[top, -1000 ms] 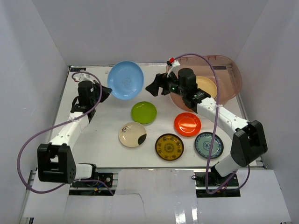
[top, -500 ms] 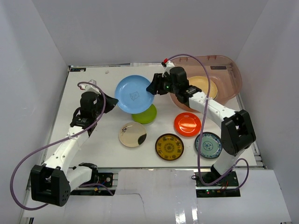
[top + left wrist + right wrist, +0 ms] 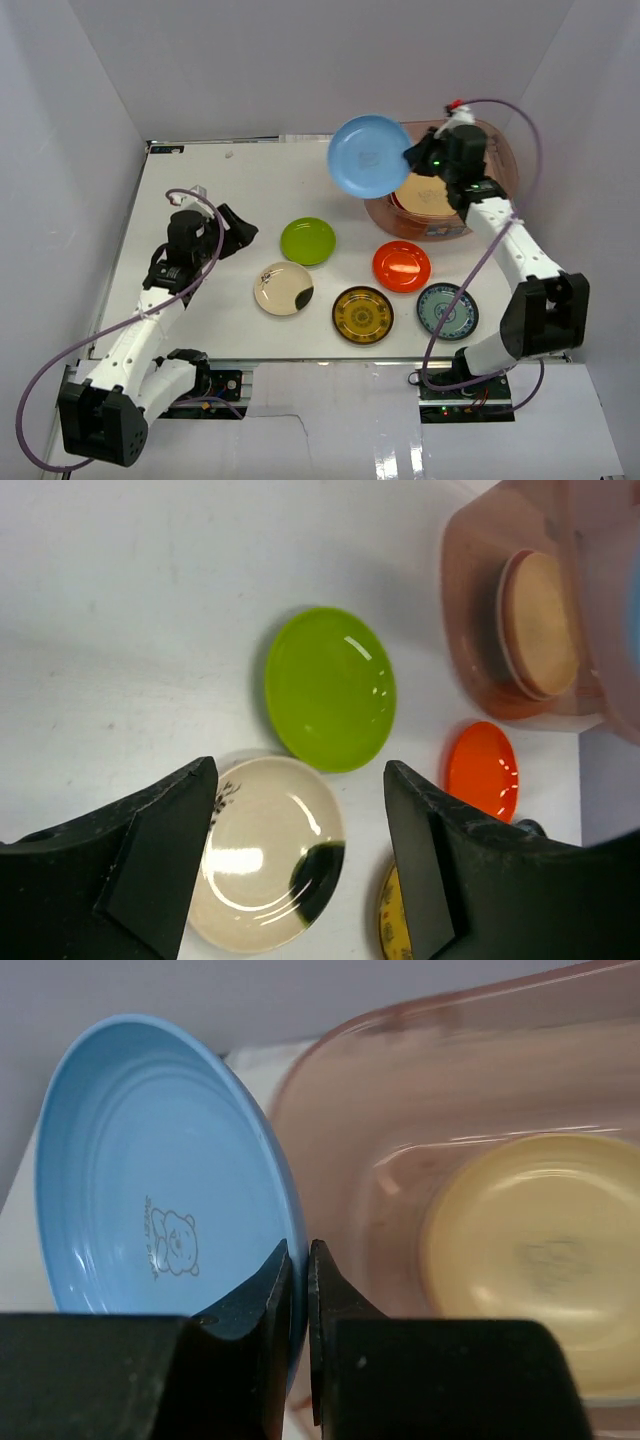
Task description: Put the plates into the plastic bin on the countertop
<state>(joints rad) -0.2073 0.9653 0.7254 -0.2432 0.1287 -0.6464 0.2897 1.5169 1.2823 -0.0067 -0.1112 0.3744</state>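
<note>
1. The light blue round plastic plate [image 3: 368, 155] is gripped at its right rim by the right gripper [image 3: 410, 157]. The jaws are almost together, with only the thin edge of the plate [image 3: 150, 1180] between them in the right wrist view, where the right gripper [image 3: 298, 1250] shows both fingers pressed on the rim.
2. The plate is off the surface and partly tilted. Its hollow face, which carries a small bear print, is turned up and to the left. It hangs at the far left corner of the large translucent pinkish-brown plastic bin [image 3: 500, 150], overlapping the bin's left rim.
3. Inside the bin [image 3: 450, 1080] lies a tan round plate [image 3: 430, 195], flat on the floor of the tub [image 3: 530, 1260]. A reddish edge shows under it; I cannot tell what that is.
4. The bin stands at the far right of the flat white countertop [image 3: 200, 180].
5. The left gripper [image 3: 240, 228] is on the left side, spread wide with nothing between its fingers. In its own view [image 3: 300, 768] it hangs above the table.
6. Just right of it lies the lime green round plate [image 3: 308, 241], with the cream round plate with a dark blotch [image 3: 284, 288] nearer and just beside it.
7. Along the near side, to the right, lie the amber patterned plate [image 3: 362, 314] and the white-blue patterned plate [image 3: 447, 311]. The orange-red plate [image 3: 401, 266] sits between them and the bin.
</note>
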